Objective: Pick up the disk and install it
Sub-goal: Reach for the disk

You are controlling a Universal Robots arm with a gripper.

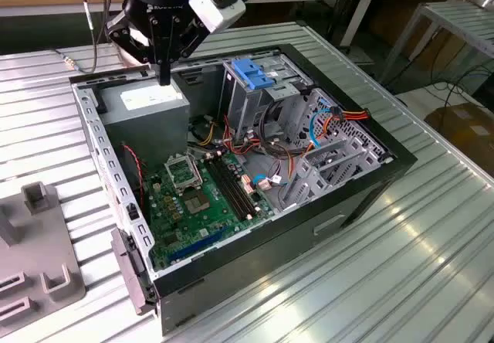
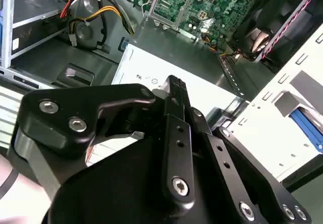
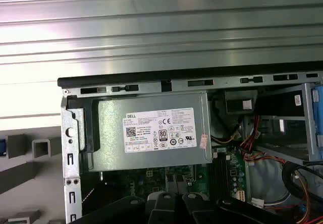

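Hovering above a boxy grey power supply [image 1: 154,119] is the black tool [image 1: 164,80].

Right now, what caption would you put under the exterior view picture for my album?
Robot's shut tool hangs over the grey box inside an open computer case, near the blue handle.

We see an open computer case [image 1: 324,231] on a table [image 1: 401,281].
Inside, power supply [image 1: 147,115] in a back corner, drive cage [image 1: 245,105] beside it, motherboard [image 1: 193,200] before both.
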